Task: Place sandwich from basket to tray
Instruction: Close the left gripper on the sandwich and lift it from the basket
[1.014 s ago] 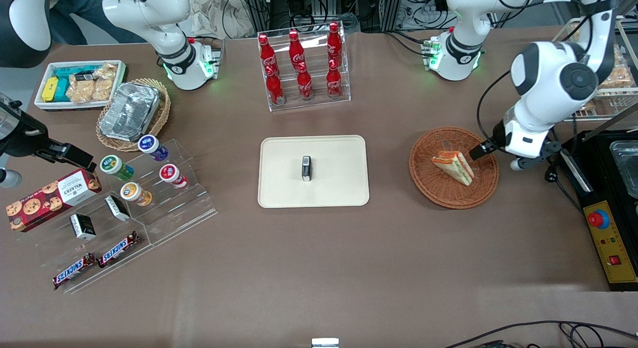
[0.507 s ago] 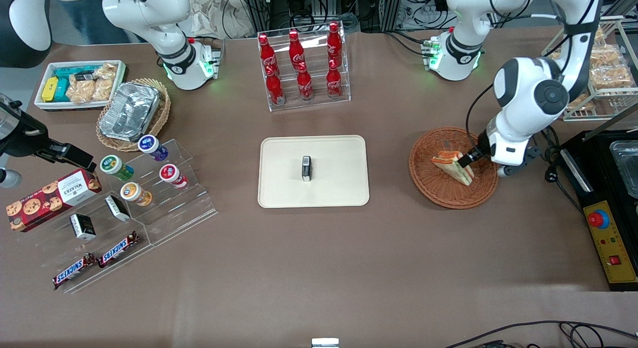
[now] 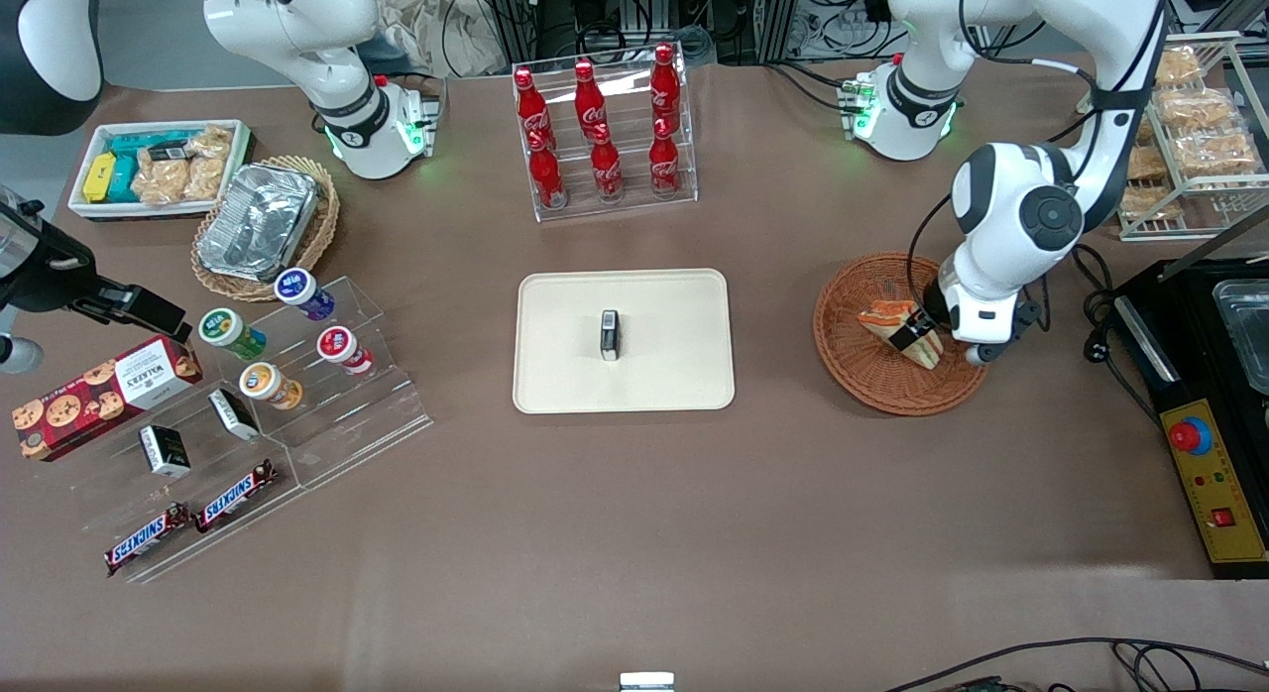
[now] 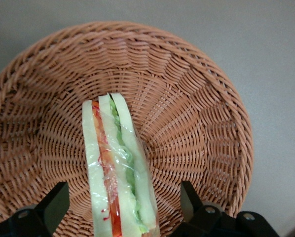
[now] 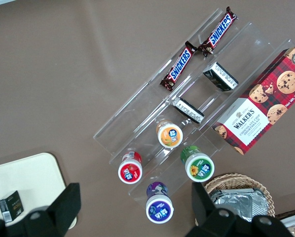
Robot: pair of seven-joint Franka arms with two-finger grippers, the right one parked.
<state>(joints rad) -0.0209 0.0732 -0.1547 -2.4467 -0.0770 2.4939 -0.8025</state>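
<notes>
Sandwich [image 4: 119, 170] lies in the basket [image 3: 853, 360], wedge standing on edge, filling layers facing up. Gripper [image 4: 123, 207] is low over it, one finger [image 4: 51, 205] on each flat bread side, long axis of the wedge running straight between them and away from the wrist. Jaws wide open, clear gaps both sides, holding nothing. Arm is bent down over the basket's edge toward the working arm's end of the table, wrist pitched down at the wedge. Tray [image 3: 555, 375] sits well apart toward the table's middle, a small dark box [image 3: 609, 334] on it. Likely next: close on the bread faces.
</notes>
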